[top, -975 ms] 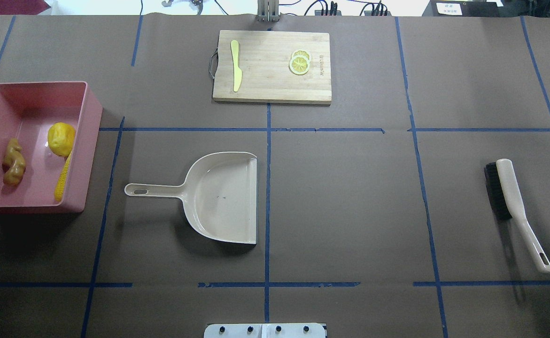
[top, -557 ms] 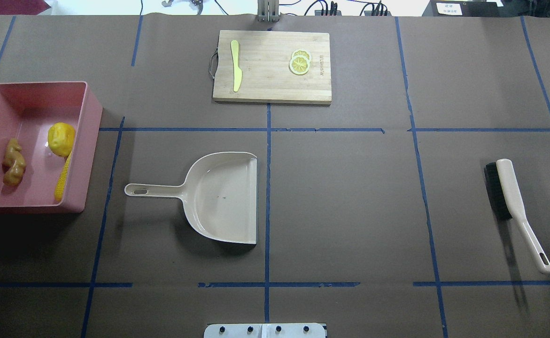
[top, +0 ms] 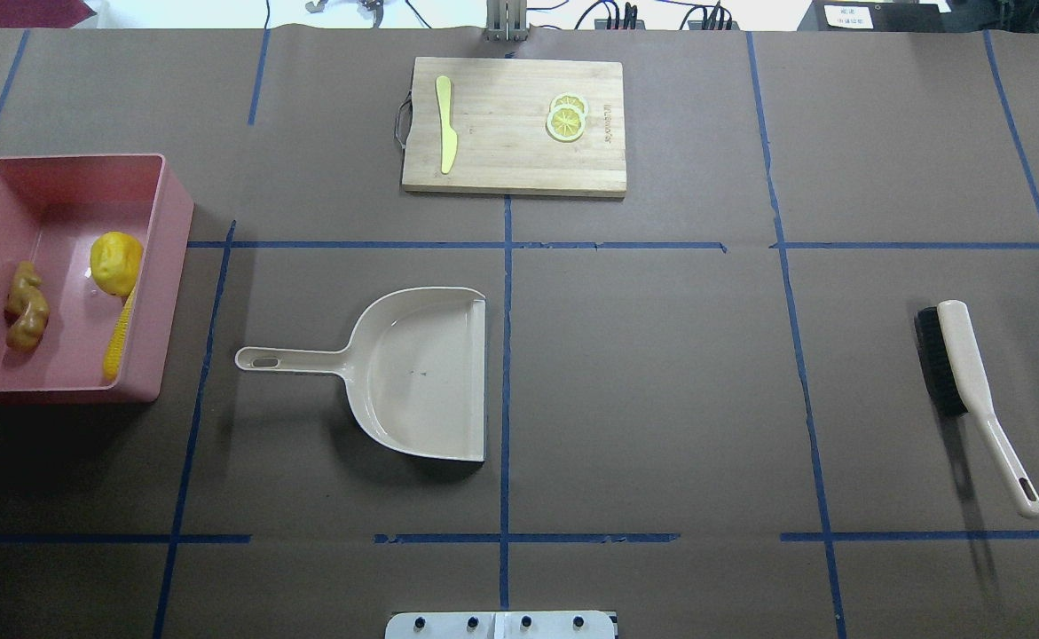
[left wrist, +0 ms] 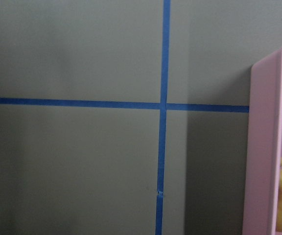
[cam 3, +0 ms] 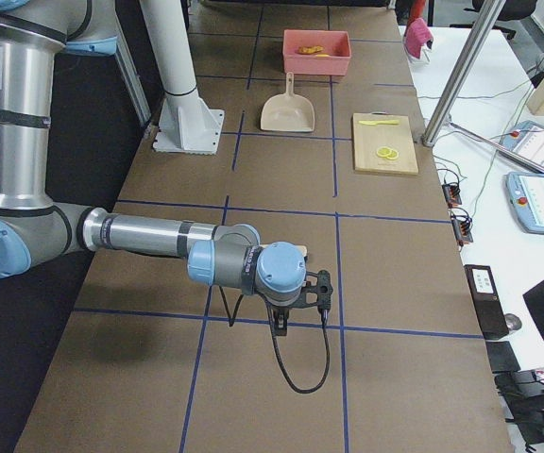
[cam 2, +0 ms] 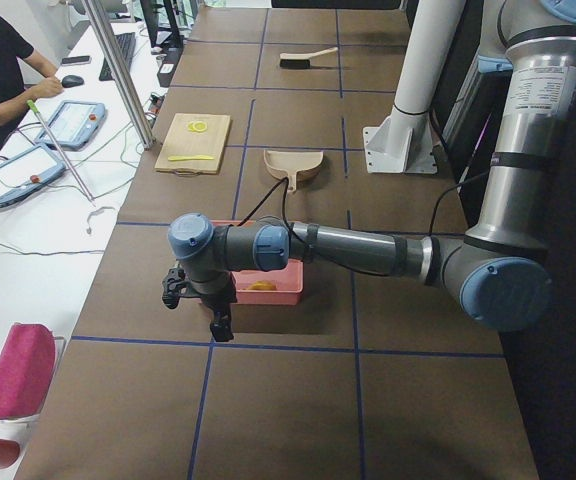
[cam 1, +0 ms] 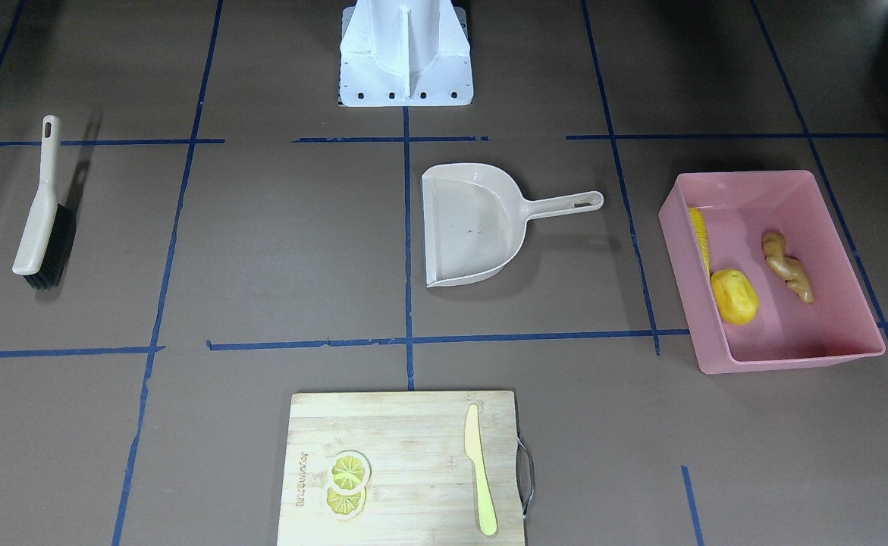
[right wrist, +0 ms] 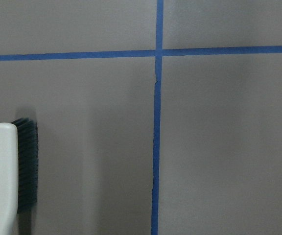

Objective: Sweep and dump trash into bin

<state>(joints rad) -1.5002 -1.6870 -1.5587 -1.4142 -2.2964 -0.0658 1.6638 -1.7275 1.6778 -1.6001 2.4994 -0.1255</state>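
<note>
Resting in bin (top: 175,213), trash (top: 116,263) near left end effector (cam 2: 196,308).

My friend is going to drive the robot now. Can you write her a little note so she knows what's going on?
Left gripper: hangs over the table beside the pink bin; it is open.
Right gripper: hangs over the table near the brush; it is open too.
Trash: the corn cob, the potato piece and the ginger root all lie in the bin.
Tools: the dustpan lies empty mid-table; the brush lies on the robot's right.
Done: all three pieces are binned.
Left: probably nothing.
</note>
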